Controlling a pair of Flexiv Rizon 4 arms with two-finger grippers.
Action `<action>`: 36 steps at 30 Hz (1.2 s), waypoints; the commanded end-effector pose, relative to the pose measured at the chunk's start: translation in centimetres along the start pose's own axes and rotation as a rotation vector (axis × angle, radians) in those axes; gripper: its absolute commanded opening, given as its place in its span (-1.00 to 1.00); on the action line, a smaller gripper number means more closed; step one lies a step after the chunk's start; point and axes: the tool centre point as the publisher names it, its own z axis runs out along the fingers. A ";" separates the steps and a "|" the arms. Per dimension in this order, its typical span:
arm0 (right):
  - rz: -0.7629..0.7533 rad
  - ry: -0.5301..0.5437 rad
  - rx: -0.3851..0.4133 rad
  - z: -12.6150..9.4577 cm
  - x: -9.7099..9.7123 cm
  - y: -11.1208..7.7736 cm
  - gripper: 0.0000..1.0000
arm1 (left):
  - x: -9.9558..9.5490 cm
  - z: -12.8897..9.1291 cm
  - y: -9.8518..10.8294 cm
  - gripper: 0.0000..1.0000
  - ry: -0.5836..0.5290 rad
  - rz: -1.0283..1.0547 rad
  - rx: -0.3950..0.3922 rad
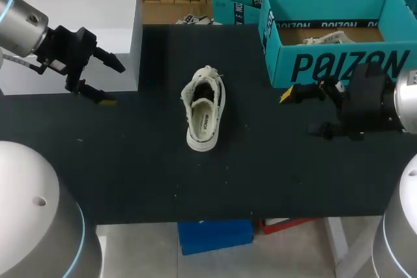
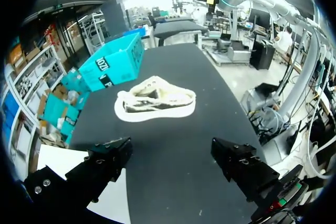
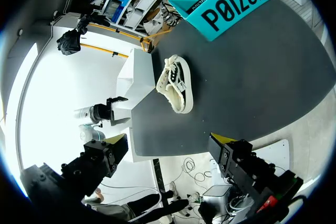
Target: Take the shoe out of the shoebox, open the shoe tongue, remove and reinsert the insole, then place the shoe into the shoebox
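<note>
Bright, even overhead light; soft, faint shadows

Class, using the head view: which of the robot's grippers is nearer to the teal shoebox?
Right. The right gripper hangs just in front of the shoebox, by its front wall. The left gripper is far off on the other side of the shoe, beside the white block.

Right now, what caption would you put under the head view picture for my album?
Shoe out on the table, teal shoebox at back right, left fingers and right fingers open.
</note>
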 end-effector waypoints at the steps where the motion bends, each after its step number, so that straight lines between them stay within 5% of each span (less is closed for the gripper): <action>1: 0.000 0.000 0.000 0.0 0.0 0.0 1.00 | 0.1 0.0 0.0 1.00 -0.003 0.000 -0.004; 12: 0.000 0.000 0.000 0.0 0.0 0.0 1.00 | 0.1 0.0 0.0 1.00 -0.003 0.000 -0.004; 14: -0.028 -0.045 0.040 0.7 0.7 1.3 1.00 | 0.1 0.0 0.0 1.00 -0.003 0.000 -0.004; 26: -0.153 -0.421 0.122 8.1 5.1 8.3 1.00 | 0.1 0.0 0.0 1.00 -0.003 0.000 -0.004; 36: -0.235 -0.627 0.140 13.4 6.2 10.9 1.00 | 0.1 0.0 0.0 1.00 -0.003 0.000 -0.004</action>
